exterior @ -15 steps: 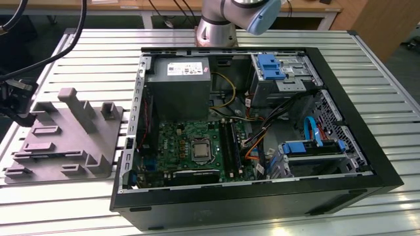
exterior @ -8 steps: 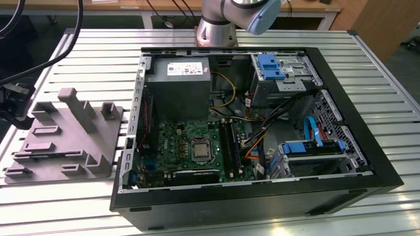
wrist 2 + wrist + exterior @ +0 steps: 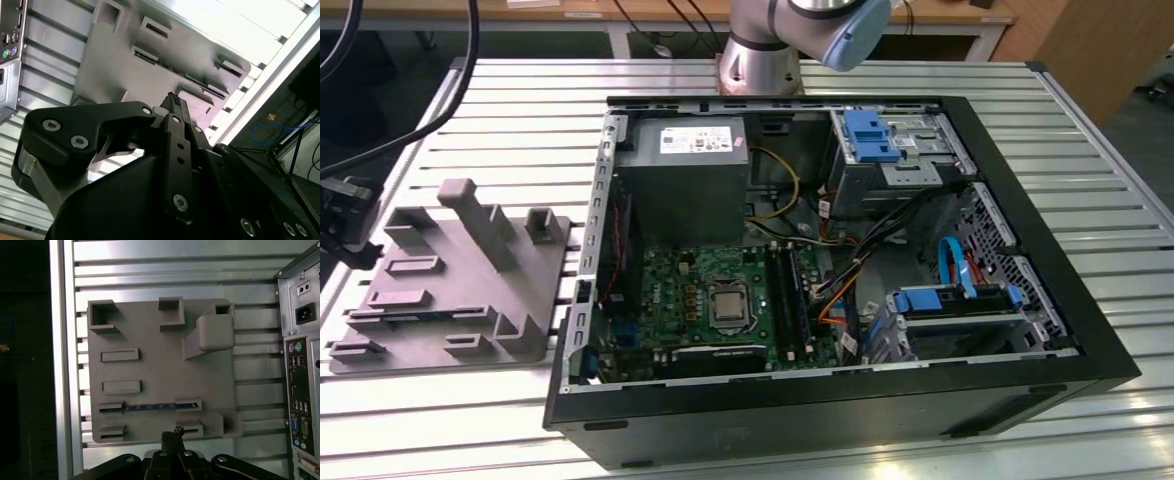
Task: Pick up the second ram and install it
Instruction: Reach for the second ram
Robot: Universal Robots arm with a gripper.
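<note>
Pincer (image 3: 172, 435) first: we see it hovering over the edge of the grey holder block (image 3: 165, 365), just beside the slot that carries the second ram (image 3: 145, 406). Its fingertips look pressed together with nothing between them, though in the first wrist view the tips merge into one dark point, so we say this with some caution. The pincer touches neither the block nor the stick.

The second ram stands on edge in a long slot of the holder block, with only its thin dark blue-green top edge showing between two raised end pockets.

We judge the stick to be light, stiff and thin, with little to grip. It is also fragile, since bending or scraping could harm the chips and the contact edge. The best hold seems to be across its two flat faces near mid-length, on the part that rises above the slot, followed by a straight lift.

The other pockets of the holder block show only grey plastic. Beside the block on the slatted table (image 3: 520, 110), the open computer case (image 3: 854, 400) holds a green motherboard (image 3: 720, 290), a grey power supply (image 3: 680, 170), drive cages and loose cables.
</note>
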